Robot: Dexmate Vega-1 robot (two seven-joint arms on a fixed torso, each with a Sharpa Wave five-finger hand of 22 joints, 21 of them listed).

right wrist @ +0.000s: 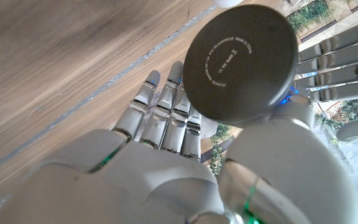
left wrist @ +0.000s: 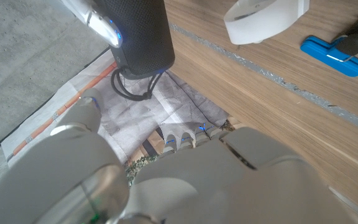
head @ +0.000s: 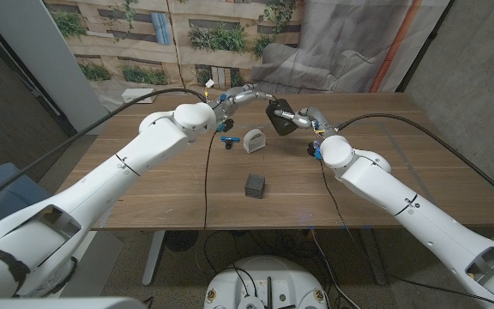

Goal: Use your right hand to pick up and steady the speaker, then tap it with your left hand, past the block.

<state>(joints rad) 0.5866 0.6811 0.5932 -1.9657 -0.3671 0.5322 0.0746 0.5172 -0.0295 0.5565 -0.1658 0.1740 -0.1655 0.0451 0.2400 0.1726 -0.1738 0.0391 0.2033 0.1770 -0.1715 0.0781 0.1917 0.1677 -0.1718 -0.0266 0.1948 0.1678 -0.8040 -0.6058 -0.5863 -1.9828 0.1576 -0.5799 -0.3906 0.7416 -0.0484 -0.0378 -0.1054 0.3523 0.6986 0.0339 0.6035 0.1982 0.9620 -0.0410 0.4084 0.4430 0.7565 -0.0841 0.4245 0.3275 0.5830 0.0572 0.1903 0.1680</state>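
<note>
My right hand (head: 305, 120) holds the black cylindrical speaker (head: 280, 118) lifted above the far middle of the table. The right wrist view shows the speaker's round base (right wrist: 241, 62) against that hand's fingers (right wrist: 166, 118). My left hand (head: 245, 95) reaches in from the left with its fingers stretched out, their tips right at the speaker; I cannot tell whether they touch it. Those fingers (right wrist: 337, 62) lie beside the speaker in the right wrist view. In the left wrist view the speaker (left wrist: 140, 31) hangs just ahead of my left hand (left wrist: 166, 180). The dark grey block (head: 255, 184) sits nearer the front.
A white curved object (head: 254, 140) stands on the wooden table (head: 161, 193) between the block and the speaker, with a small blue object (head: 227, 138) to its left. Both show in the left wrist view, white object (left wrist: 263, 18) and blue object (left wrist: 331, 50). A grey cloth hangs behind the table.
</note>
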